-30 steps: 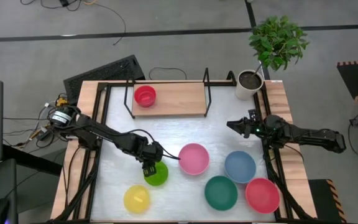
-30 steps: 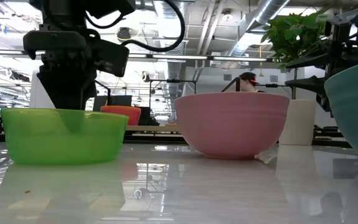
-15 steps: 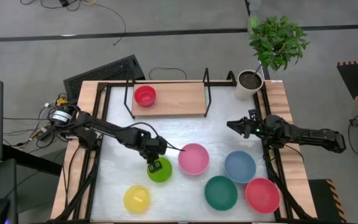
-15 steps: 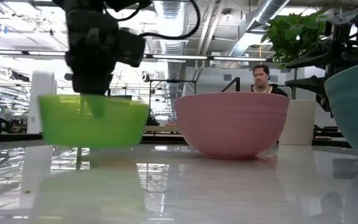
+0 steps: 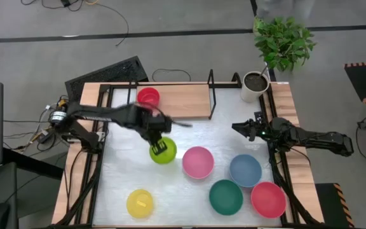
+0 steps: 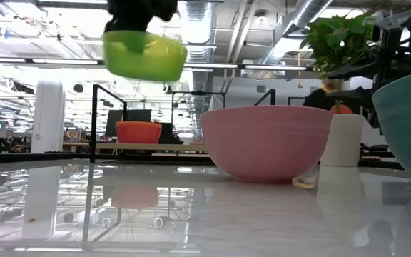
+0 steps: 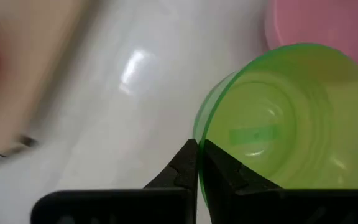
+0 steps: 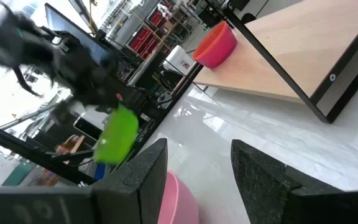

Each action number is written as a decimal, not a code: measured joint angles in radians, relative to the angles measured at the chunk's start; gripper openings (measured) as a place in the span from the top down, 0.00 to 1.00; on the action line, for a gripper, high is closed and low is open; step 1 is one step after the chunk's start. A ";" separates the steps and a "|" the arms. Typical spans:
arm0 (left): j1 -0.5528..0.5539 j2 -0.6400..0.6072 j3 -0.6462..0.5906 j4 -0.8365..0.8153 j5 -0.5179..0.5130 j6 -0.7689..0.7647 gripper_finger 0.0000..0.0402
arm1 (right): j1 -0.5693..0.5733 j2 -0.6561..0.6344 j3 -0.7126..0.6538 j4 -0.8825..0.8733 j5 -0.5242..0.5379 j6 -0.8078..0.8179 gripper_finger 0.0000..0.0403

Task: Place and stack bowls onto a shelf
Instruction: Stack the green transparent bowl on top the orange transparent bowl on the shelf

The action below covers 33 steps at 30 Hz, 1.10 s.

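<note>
My left gripper [image 5: 158, 145] is shut on the small lime-green bowl [image 5: 163, 152] and holds it in the air between the shelf and the pink bowl [image 5: 198, 161]; the low view shows this bowl [image 6: 145, 56] high above the table. The shelf [image 5: 183, 100] is a wooden board in a black frame at the far edge, with a small red bowl [image 5: 148, 97] standing on its left end. My right gripper [image 5: 237, 129] waits open at the table's right side, touching nothing. No purple bowl is in view. My left gripper pinches the lime-green bowl's rim [image 7: 199, 132], with one finger inside the bowl and one outside. The fingers come from above, pointing down. The bowl is lifted clear of the table and hangs tilted below the fingers.
The blue bowl [image 5: 244, 170], teal bowl [image 5: 225, 196], large red bowl [image 5: 268, 199] and yellow bowl [image 5: 139, 203] stand on the near half of the table. A white plant pot [image 5: 255, 86] stands at the far right corner. Black frame posts rise at the shelf's ends.
My left gripper has risen and moved toward the far edge and the shelf, after closing on the lime-green bowl. The bowl stood on the table a second ago, then left it, and now hangs tilted well above the pink bowl's rim.
</note>
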 joint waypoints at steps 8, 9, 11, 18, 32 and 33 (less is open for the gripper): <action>0.223 0.001 0.227 -0.095 -0.158 0.121 1.00 | 0.000 0.000 0.000 0.000 0.003 0.000 0.50; 0.254 0.001 0.240 -0.102 -0.181 0.142 1.00 | 0.000 0.000 0.000 0.000 0.003 0.000 0.50; 0.323 0.001 0.261 -0.090 -0.169 0.231 1.00 | 0.000 0.000 0.000 0.000 0.003 0.001 0.50; 0.562 0.017 0.265 -0.084 0.071 0.689 1.00 | 0.000 0.000 0.000 0.001 0.003 0.001 0.50; 0.865 0.136 0.264 -0.081 0.186 1.093 1.00 | 0.000 0.001 0.000 0.005 0.027 0.030 0.50; 0.874 0.153 0.264 -0.080 0.188 1.113 1.00 | 0.000 0.001 0.000 0.005 0.028 0.030 0.50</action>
